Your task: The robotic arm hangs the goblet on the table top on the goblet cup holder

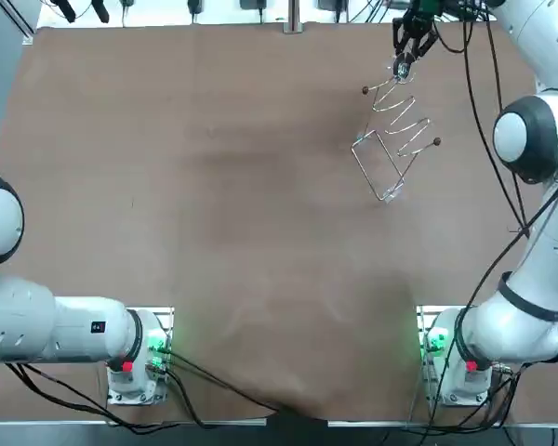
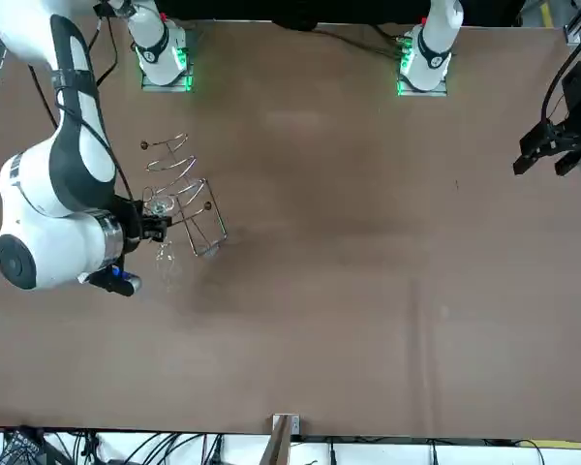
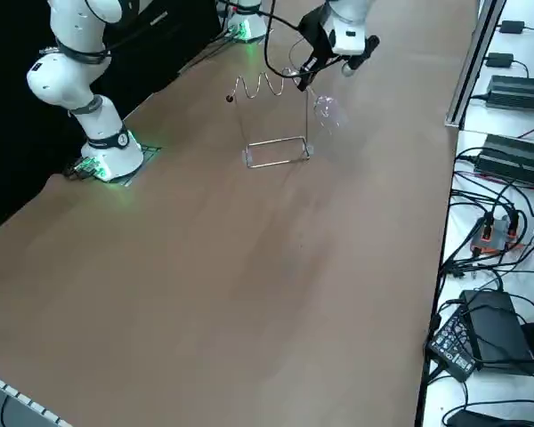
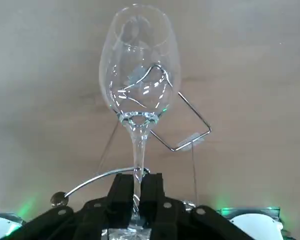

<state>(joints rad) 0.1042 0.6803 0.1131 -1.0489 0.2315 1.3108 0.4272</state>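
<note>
Right gripper (image 4: 137, 195) jaws tight on goblet (image 4: 138, 75) stem by holder (image 4: 189, 143), grip plain only wrist-side

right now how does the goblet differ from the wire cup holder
The goblet is clear glass; the cup holder is thin metal wire with dark ball tips. The goblet is off the table, its stem clamped in the right gripper by the holder's top wire; the cup holder stands on the table.
</note>
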